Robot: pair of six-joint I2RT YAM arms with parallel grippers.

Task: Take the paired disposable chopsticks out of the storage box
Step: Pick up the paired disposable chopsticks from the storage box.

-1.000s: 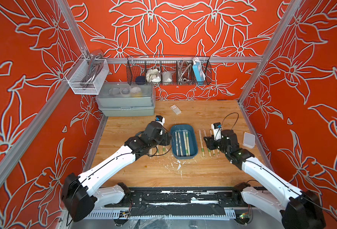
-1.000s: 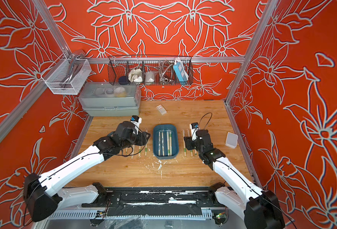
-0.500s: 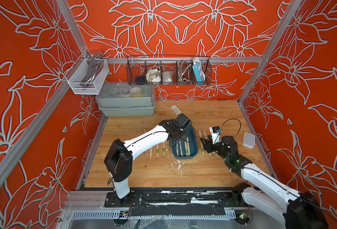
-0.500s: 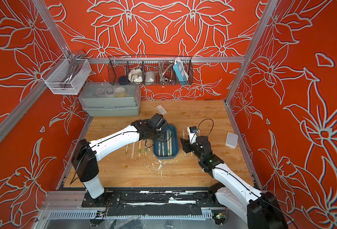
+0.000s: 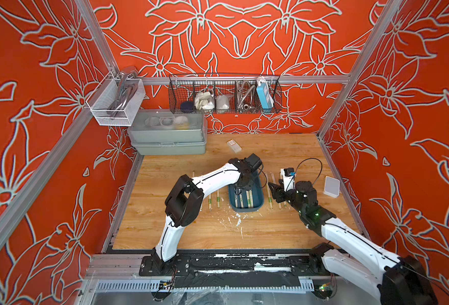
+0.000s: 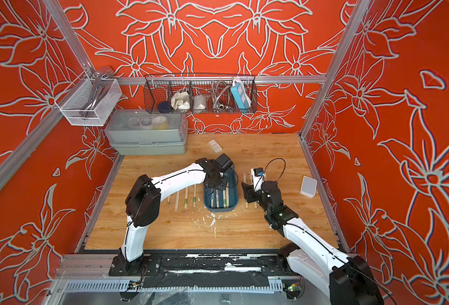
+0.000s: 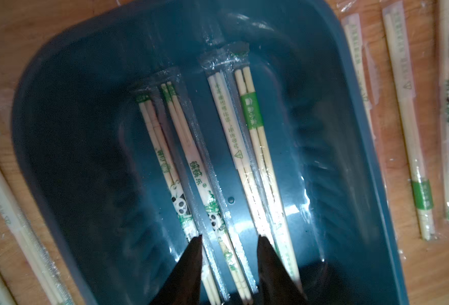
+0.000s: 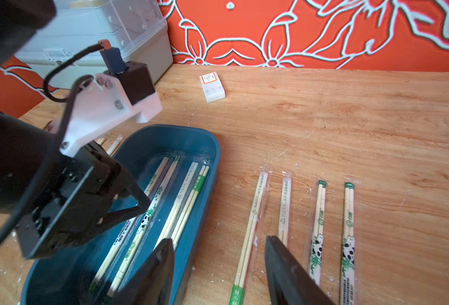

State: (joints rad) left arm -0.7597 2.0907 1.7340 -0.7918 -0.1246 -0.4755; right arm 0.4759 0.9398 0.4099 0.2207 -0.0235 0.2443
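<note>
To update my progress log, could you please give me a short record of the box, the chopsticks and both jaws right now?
storage box: four sleeved chopstick pairs inside
table: four pairs on right arm's side; further pairs on left arm's side
left jaws: apart, coming down above the pairs in box
right jaws: apart, empty, over table pairs

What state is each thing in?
Dark teal plastic storage tray: lidless, four pairs inside.
Sleeved pale-wood chopstick pairs in it: lying flat, unlifted.
Sleeved pairs outside it: flat on the wooden table.
Left gripper: over tray, fingers part open above the pairs.
Right gripper: open, empty.
Grey lidded plastic case: shut.
</note>
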